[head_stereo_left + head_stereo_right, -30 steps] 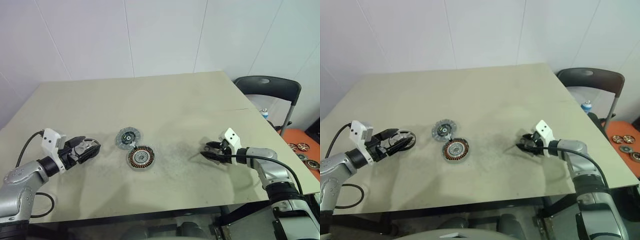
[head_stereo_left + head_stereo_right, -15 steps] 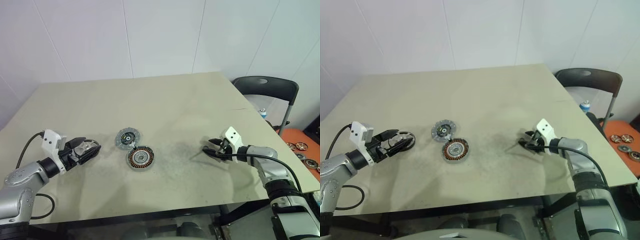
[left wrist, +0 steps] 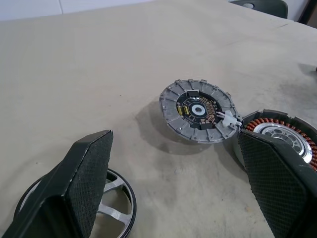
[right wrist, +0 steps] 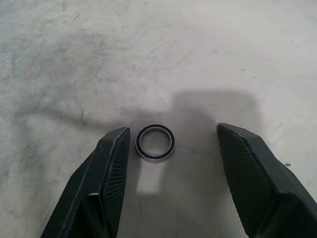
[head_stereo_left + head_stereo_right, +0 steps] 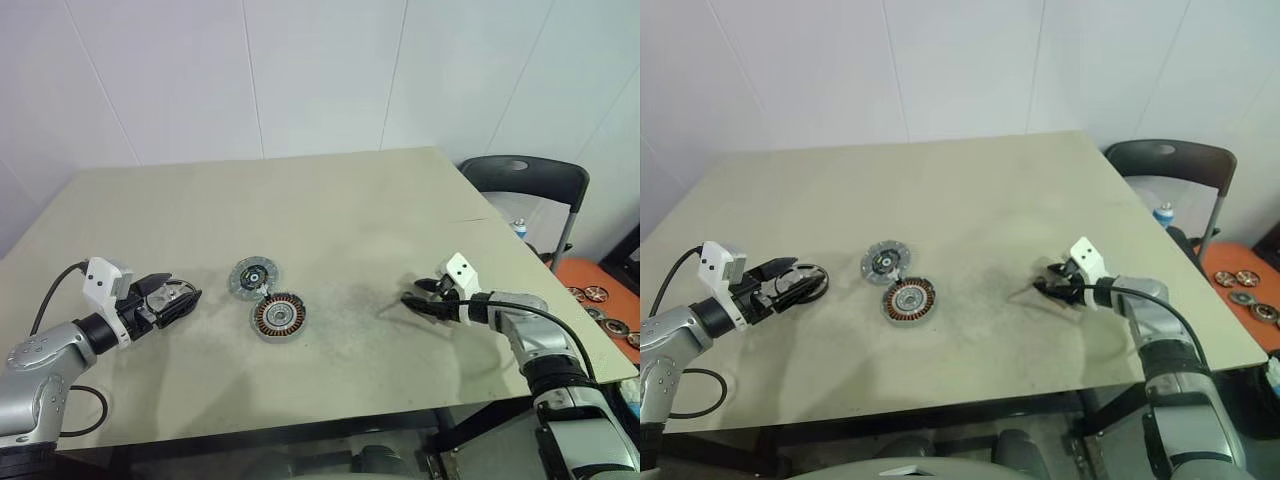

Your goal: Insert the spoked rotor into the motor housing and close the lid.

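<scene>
Two grippers hold still from a second ago: left gripper (image 3: pixel 173 198) gapes beside the spoked rotor (image 3: pixel 111 198), open motor housing (image 5: pixel 280 316) and lid (image 5: pixel 256 275) mid-table, right gripper (image 4: pixel 173 168) open around a small ring (image 4: pixel 155 142); insertion not begun.

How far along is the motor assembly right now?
Nothing looks finished. The motor housing lies open, its copper windings bare, with the lid flat beside it, inner face up. The spoked rotor lies on the table below the open left tool's fingers, not gripped. The right tool is open around a small ring. Grasping, inserting and closing remain.
</scene>
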`<state>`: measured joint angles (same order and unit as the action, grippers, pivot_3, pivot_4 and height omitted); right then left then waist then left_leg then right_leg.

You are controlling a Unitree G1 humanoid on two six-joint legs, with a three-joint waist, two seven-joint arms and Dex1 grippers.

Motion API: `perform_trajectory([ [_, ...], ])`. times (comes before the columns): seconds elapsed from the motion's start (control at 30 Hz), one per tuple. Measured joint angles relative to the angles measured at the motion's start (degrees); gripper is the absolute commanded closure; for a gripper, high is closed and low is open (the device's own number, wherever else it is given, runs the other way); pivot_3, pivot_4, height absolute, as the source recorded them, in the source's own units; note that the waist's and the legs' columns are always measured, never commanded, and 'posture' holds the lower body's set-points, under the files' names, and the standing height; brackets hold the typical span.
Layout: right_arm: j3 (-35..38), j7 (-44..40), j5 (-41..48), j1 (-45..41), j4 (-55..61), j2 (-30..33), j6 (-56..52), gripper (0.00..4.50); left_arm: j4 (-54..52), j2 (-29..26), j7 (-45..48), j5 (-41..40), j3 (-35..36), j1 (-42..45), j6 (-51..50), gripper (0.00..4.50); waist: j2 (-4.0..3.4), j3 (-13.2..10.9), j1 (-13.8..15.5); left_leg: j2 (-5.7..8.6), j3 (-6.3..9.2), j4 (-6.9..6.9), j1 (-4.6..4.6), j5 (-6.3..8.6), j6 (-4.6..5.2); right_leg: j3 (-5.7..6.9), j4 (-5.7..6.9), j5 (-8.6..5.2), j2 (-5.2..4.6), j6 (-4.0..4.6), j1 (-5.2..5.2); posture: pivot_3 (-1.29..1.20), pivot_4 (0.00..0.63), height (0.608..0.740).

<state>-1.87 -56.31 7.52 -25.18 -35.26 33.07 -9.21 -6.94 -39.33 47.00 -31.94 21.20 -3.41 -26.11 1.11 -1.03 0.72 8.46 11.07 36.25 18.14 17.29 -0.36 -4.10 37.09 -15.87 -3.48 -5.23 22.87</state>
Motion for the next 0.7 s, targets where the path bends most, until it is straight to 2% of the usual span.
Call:
perform_trajectory([
  [0.2,-0.09,-0.52,0.00,-0.36,0.04,-0.14,-1.66,1.57,-0.01,0.08,-0.76,0.01,0.00,-0.33,0.03,0.21,0.00,0.00,0.01,-0.05,-0.02,-0.02,-0.01,0.02,-0.03,0.00,0.00,0.00,0.03,0.00,0.02,0.00,0.000,0.740],
  [0.4,0.33,-1.76,0.99,-2.30,0.31,-0.20,-9.56,1.57,-0.01,0.08,-1.03,0.01,0.00,-0.35,0.09,0.21,0.08,0.05,0.04,-0.07,-0.06,-0.02,-0.03,0.03,-0.04,0.00,-0.01,0.01,0.03,0.02,0.00,0.00,0.000,0.740],
  [0.7,0.23,-1.81,0.36,-1.62,2.14,-0.16,-10.06,1.57,0.00,0.08,-1.34,0.04,0.00,-0.23,0.12,0.21,0.16,0.10,0.02,-0.15,-0.09,-0.04,-0.03,0.15,-0.05,0.02,-0.07,0.01,0.07,0.01,0.04,0.00,0.000,0.740],
])
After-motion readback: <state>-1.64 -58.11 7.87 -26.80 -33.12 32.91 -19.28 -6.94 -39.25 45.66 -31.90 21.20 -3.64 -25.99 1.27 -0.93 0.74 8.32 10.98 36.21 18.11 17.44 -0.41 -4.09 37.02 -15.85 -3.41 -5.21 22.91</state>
